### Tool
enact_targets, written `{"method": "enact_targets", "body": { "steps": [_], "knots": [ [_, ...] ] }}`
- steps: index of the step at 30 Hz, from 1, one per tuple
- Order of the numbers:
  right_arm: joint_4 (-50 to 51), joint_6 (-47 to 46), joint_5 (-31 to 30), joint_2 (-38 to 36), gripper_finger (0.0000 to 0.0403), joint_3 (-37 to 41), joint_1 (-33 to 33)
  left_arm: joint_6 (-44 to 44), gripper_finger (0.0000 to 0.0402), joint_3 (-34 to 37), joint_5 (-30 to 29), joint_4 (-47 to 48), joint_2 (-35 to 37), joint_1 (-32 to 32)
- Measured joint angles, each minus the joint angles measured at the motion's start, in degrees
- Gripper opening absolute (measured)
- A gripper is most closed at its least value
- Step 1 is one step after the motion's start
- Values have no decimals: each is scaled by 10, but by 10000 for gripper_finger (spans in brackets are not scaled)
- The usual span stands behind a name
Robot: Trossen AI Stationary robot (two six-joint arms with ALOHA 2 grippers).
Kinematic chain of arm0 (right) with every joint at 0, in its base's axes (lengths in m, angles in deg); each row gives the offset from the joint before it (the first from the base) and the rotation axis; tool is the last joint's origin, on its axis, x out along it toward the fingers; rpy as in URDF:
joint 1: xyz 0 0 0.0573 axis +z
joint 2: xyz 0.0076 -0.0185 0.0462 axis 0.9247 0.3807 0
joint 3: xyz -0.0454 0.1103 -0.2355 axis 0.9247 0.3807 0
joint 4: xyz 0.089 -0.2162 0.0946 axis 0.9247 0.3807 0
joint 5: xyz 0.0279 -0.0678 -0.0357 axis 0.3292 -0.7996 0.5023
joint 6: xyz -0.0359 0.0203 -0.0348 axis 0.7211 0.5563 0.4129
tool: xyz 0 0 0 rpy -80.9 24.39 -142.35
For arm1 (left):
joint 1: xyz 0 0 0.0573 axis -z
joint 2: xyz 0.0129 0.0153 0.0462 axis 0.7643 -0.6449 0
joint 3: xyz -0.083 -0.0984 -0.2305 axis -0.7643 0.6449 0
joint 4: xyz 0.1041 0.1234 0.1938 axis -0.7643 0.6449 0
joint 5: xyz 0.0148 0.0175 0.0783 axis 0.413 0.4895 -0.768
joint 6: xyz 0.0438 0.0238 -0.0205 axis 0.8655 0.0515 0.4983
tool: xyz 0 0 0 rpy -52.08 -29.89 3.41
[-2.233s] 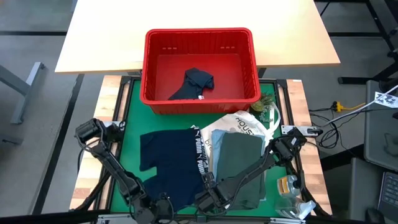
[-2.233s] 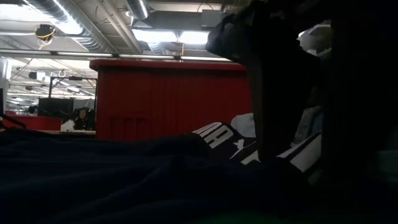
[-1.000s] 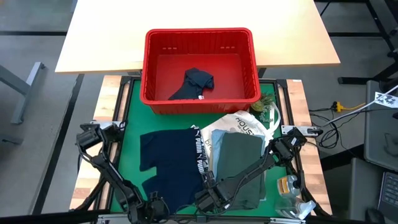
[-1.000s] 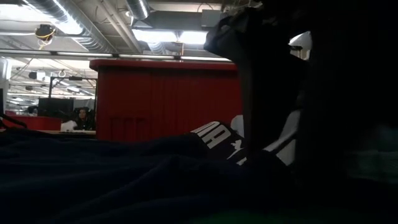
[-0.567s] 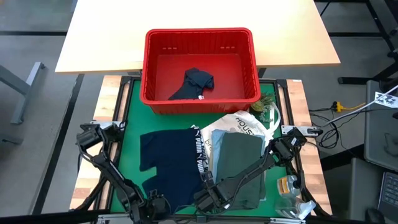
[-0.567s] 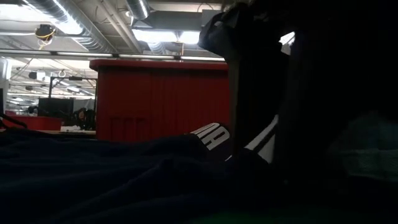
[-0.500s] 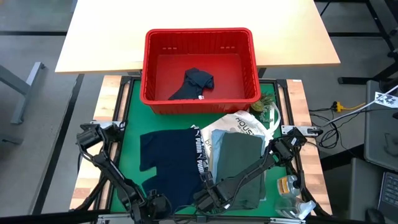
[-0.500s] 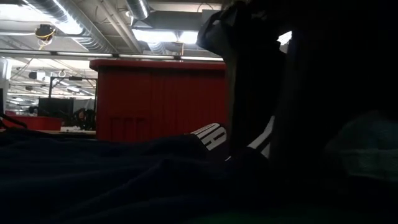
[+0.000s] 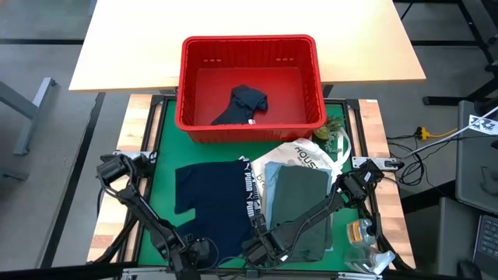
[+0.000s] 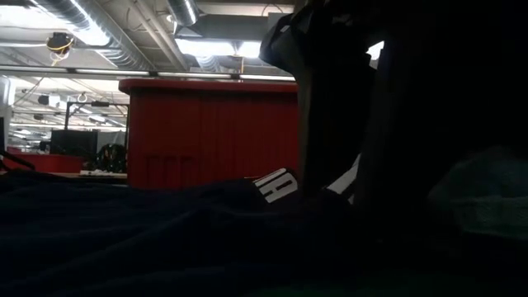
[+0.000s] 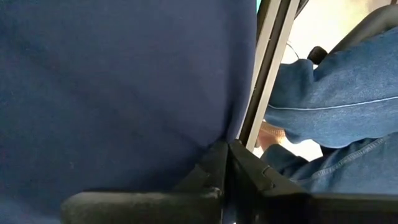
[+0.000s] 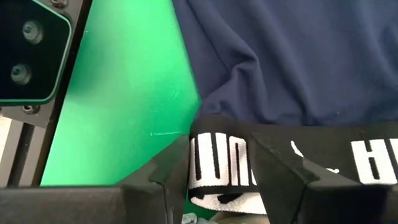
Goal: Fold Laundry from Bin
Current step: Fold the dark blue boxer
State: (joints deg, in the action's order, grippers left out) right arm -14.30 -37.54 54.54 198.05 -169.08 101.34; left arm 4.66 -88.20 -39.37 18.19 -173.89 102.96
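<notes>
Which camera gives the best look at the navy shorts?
The high view: it shows the navy shorts whole, spread on the green mat. The right wrist view shows the lettered waistband between that gripper's fingers and part of the navy cloth beside the green mat, the left wrist view only plain navy cloth, and the low view a dark fold with some lettering.

Even overhead light is showing the high view clearly. In the low view, bright ceiling lamps (image 10: 223, 48) are leaving the foreground dim and silhouetted.
</notes>
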Motion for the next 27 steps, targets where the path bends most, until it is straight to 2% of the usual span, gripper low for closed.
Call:
{"method": "enact_targets", "body": {
  "steps": [5, 8, 11, 15, 17, 22, 27],
  "knots": [
    [4, 0, 0, 0, 164, 0, 0, 0, 2, 0, 12, 0, 0, -7],
    [4, 0, 0, 0, 147, 0, 0, -7, 2, 0, 16, 0, 0, -9],
    [3, 0, 0, 0, 104, 0, 0, -20, 1, 0, 15, 0, 0, -9],
    [3, 0, 0, 0, 22, 0, 0, -24, 1, -13, 11, 14, -1, -6],
    [3, 0, 4, 0, 10, -3, 0, -24, 1, -27, 9, 26, -2, -5],
    [4, 0, 23, 0, 34, -26, 0, -25, 0, -90, 15, 134, -7, -2],
    [30, 0, 24, 0, 8, -73, 0, -25, 0, -165, -4, 279, -6, 11]
  ]
}}
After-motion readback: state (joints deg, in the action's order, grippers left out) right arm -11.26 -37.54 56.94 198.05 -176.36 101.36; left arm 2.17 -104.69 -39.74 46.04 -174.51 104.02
